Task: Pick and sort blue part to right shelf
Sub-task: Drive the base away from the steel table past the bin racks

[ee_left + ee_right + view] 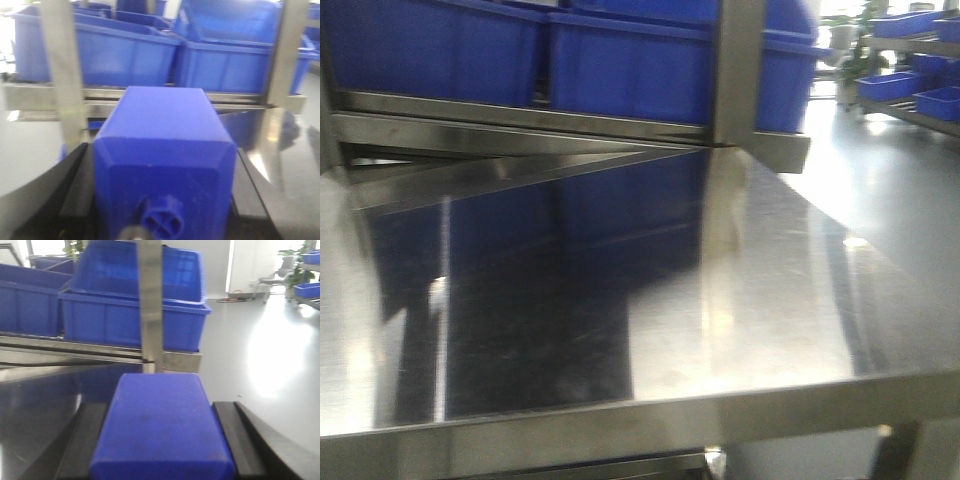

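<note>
**Exterior front view**
- Right shelf: stainless steel, with an upright post and a front rail running across the top of the frame.
- Blue bins: several, side by side and stacked, just behind the front rail.
- Steel surface: a reflective sheet in front of and below the front rail. The picture is blurred.

**Left wrist view**
- Left hand: black fingers closed on either side of a squat blue block.
- The block has bevelled corners and a small round knob facing the camera. It is held on the near side of the front rail, with the bins beyond it.

**Right wrist view**
- Right hand: black fingers closed on the blue part.
- Only the part's flat-sided body shows; its cap end cannot be seen. It is held just short of the front rail, over the surface.
- Bins stand behind the rail.
- Grey floor: beyond the rail's end.
</note>
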Controlling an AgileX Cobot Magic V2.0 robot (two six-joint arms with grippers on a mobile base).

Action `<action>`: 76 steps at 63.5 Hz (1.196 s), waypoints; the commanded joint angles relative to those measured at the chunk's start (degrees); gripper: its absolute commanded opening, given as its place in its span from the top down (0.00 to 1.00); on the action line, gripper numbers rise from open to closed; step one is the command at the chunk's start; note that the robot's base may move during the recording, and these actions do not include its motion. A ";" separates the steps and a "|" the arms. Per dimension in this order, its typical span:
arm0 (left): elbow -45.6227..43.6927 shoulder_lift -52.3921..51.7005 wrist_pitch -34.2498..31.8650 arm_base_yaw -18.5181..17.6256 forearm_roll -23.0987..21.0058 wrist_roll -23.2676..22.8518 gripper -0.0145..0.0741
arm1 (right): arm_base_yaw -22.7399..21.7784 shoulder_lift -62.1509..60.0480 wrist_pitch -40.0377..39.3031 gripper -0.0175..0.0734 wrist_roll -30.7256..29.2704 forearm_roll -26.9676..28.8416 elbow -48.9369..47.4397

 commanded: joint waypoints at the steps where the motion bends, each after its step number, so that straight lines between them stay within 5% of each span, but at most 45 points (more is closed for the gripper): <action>1: -1.73 0.43 -5.10 0.06 -0.45 -0.05 0.44 | -0.36 0.29 -5.03 0.38 -0.56 -0.35 -1.72; 76: -1.73 0.43 -5.10 0.06 -0.45 -0.05 0.44 | -0.36 0.29 -5.03 0.38 -0.56 -0.35 -1.72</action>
